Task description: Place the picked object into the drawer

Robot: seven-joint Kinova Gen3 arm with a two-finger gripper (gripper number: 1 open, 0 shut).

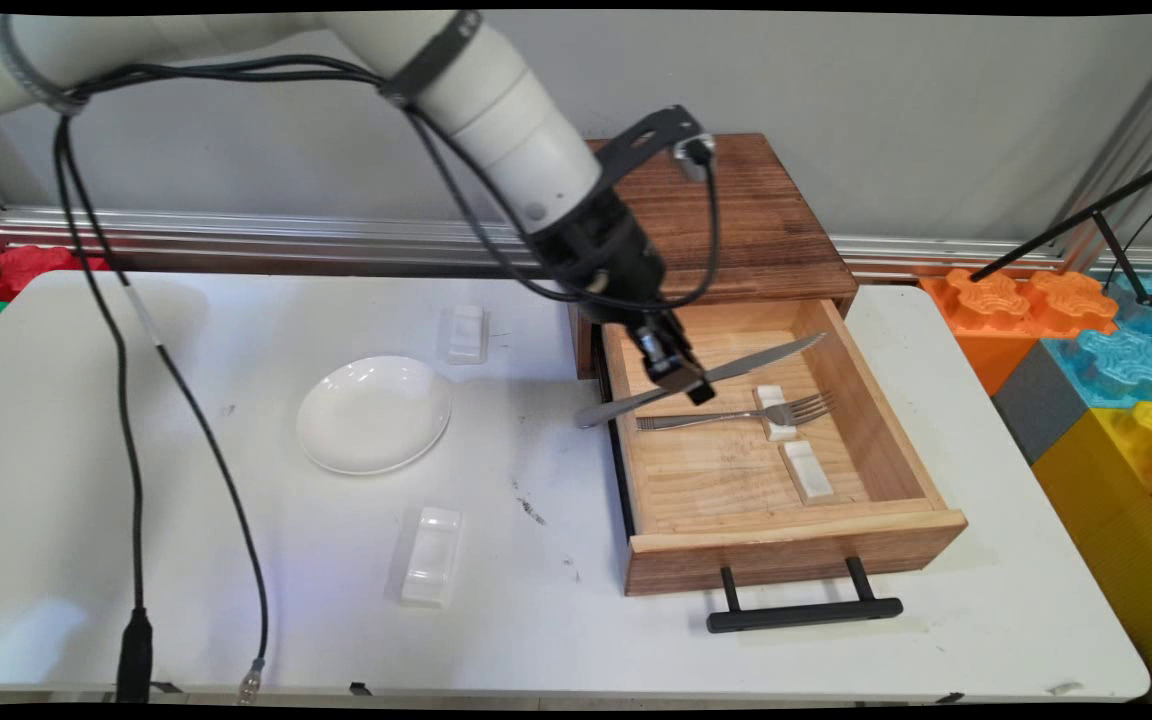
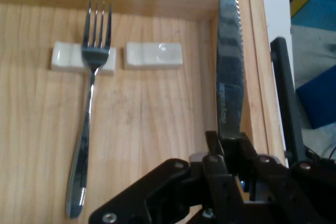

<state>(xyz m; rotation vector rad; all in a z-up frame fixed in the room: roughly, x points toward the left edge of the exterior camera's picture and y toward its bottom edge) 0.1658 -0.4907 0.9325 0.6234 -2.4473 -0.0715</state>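
Looking down from the main view: gripper (image 1: 681, 378) is clamped on a knife (image 1: 736, 372) above the open wooden drawer (image 1: 871, 410), blade running toward 2 o'clock. A fork (image 1: 736, 415) lies just below, tines on a white rest (image 1: 774, 412).

Hand view: knife blade (image 2: 230, 61) rises to 12 o'clock from the closed fingers (image 2: 231, 153); fork (image 2: 90, 103) at 10 o'clock, second rest (image 2: 154, 55) beside it.

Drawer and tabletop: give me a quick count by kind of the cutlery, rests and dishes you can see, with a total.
Knives: 1, held by the gripper over the drawer - knife
Forks: 1, in the drawer - fork
White rests: 4 - two in the drawer, two on the table
Plates: 1 - plate
Total: 7
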